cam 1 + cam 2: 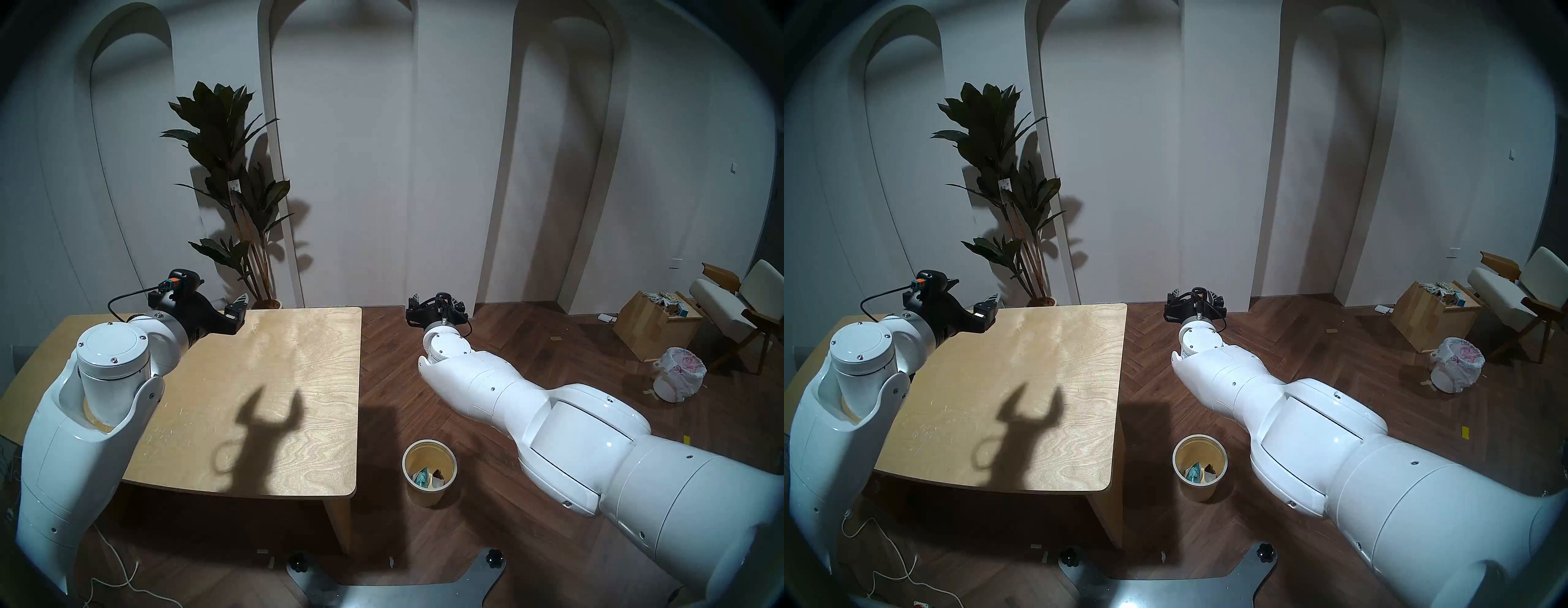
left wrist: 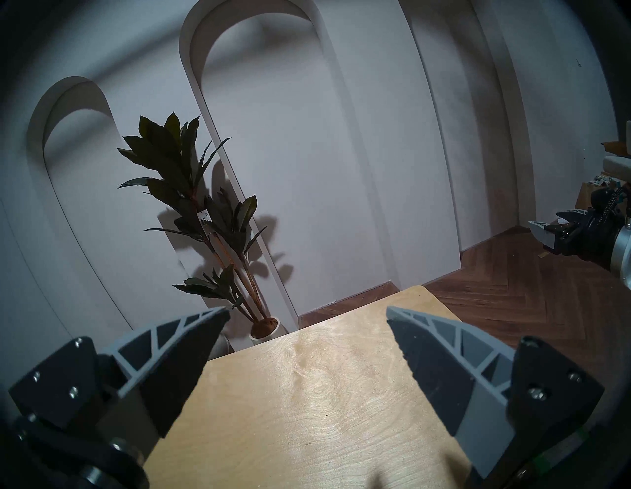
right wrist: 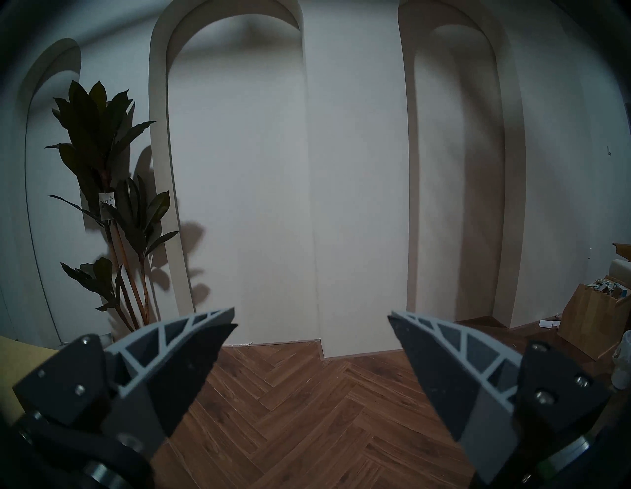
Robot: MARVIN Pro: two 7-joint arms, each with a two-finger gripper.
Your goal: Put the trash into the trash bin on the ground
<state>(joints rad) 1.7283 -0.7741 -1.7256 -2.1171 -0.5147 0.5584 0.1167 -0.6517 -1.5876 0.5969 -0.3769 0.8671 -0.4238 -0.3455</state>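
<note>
- Left gripper gapes wide and empty above the far part of the wooden table.
- Right gripper also spread wide, empty, over the herringbone floor.
- Trash lies inside the cream-white trash bin on the floor, just beside the table's near right corner.
- Potted plant stands behind the table.

Right gripper held with jaws spread and nothing between them above herringbone wood floor, facing an arched white wall; potted plant at left, wooden box at right.
</note>
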